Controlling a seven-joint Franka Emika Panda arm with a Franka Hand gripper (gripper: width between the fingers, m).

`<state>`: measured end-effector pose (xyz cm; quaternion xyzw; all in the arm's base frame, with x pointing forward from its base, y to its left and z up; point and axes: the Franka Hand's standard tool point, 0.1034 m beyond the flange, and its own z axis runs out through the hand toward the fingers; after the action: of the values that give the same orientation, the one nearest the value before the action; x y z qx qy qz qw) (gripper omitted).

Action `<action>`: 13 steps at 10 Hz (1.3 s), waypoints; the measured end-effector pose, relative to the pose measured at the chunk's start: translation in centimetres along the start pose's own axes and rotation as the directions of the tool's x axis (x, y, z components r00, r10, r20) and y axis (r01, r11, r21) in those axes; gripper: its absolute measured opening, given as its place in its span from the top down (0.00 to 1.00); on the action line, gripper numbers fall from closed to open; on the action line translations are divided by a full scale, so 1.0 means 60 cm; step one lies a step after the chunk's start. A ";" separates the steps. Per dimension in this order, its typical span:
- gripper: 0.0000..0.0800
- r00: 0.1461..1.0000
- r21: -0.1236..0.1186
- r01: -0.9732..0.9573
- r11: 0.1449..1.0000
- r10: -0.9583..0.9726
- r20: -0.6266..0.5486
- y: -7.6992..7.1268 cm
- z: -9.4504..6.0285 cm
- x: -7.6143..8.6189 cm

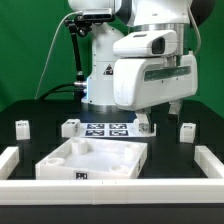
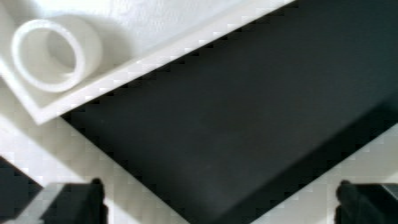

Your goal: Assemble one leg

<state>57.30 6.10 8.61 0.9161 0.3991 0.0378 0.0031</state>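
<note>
Four small white legs with marker tags stand on the black table: one at the exterior view's left (image 1: 22, 126), one beside the marker board (image 1: 70, 127), one at the right (image 1: 186, 131), one mostly hidden behind my gripper's finger. My gripper (image 1: 147, 123) hangs low over the table to the right of the large white panel (image 1: 90, 160), near the front right corner of the walls. In the wrist view my gripper (image 2: 217, 192) is open, with its dark fingertips (image 2: 71, 205) far apart and white walls and a bit of black table between them. The panel's corner (image 2: 169, 40) with a round socket (image 2: 54, 50) shows beyond. No leg shows in the wrist view.
The marker board (image 1: 108, 128) lies behind the panel, between the second leg and the mostly hidden one. White raised walls border the table at the exterior view's left (image 1: 10, 160), front (image 1: 110, 192) and right (image 1: 208, 165). The arm's bulky body (image 1: 140, 60) fills the middle.
</note>
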 end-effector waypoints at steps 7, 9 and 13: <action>0.19 0.996 0.004 0.089 0.996 -0.089 0.005 -0.011 0.020 -0.030; 0.19 0.990 0.021 0.142 0.990 -0.142 0.021 -0.015 0.035 -0.060; 0.19 0.986 0.048 0.159 0.986 -0.161 0.045 -0.012 0.040 -0.080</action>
<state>53.71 3.15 5.90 0.8816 0.4718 0.0065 -0.0043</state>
